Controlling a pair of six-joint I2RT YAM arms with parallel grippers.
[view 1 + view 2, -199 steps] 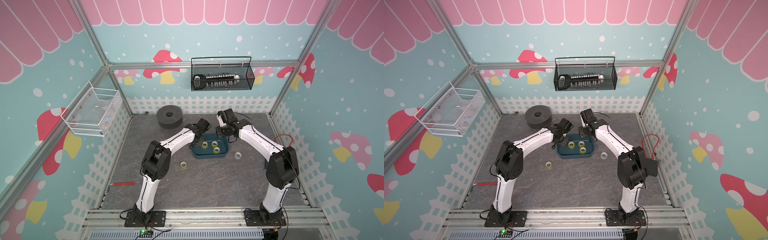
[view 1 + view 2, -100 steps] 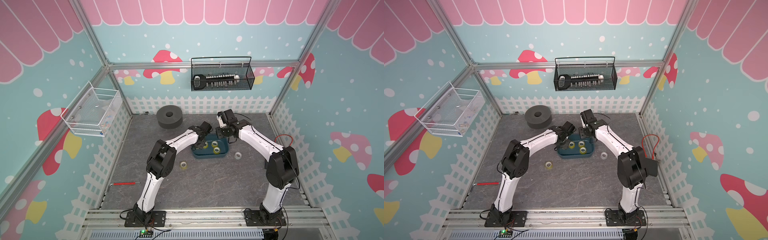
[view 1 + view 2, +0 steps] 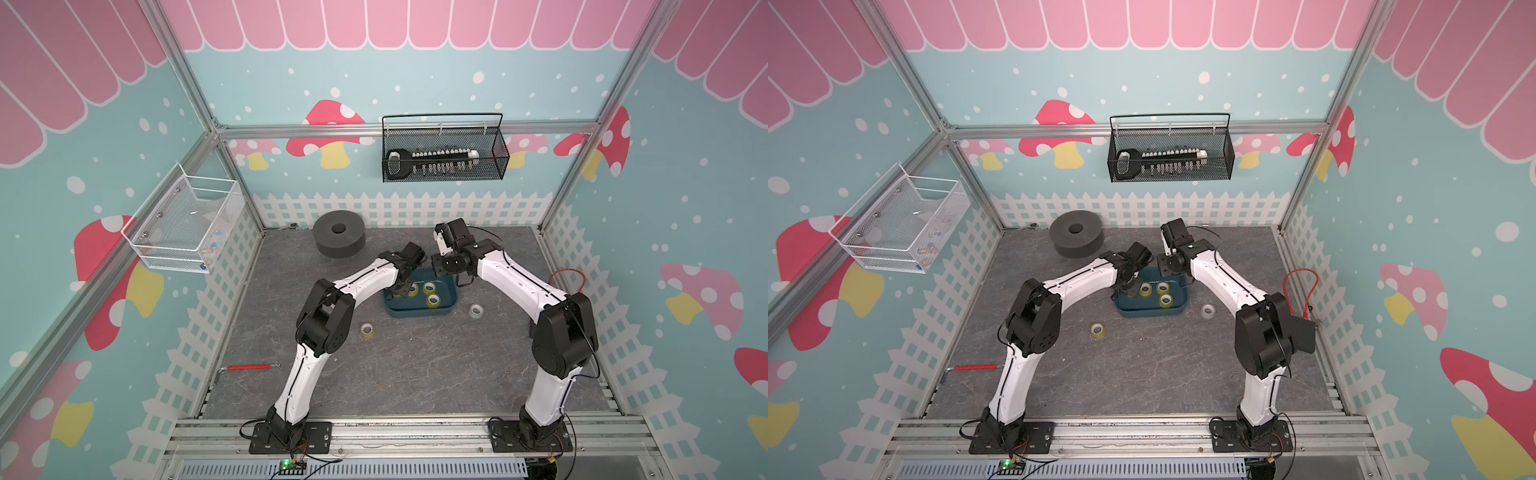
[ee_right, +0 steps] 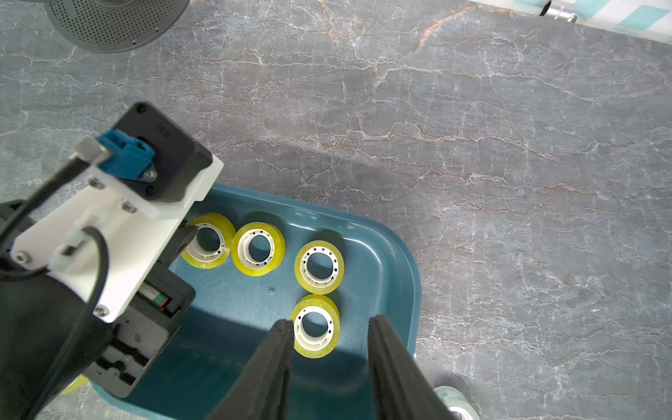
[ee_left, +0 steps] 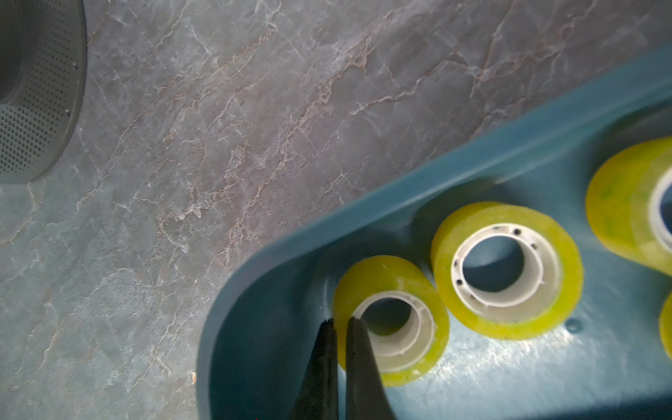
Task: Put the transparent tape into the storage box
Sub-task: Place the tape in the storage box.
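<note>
My left gripper (image 5: 338,322) is pinched on the wall of a transparent tape roll (image 5: 391,320), one finger outside, one in its core, low inside the storage box (image 5: 312,240). The roll looks light, rigid, slick-sided; this wall pinch suits it. My right gripper (image 4: 329,320) hangs part-open, empty, above another roll.

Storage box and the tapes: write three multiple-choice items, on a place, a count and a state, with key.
1. The whitish tape roll lies: A in the storage box; B on the table beside it; C in a basket.
2. Yellow tape rolls in the box: A two; B six; C four.
3. The left gripper is: A shut on one yellow roll; B wide open; C over bare table.
B, it sits outside the rim; C, the right wrist view shows four; A, its fingers pinch that roll's wall.
</note>
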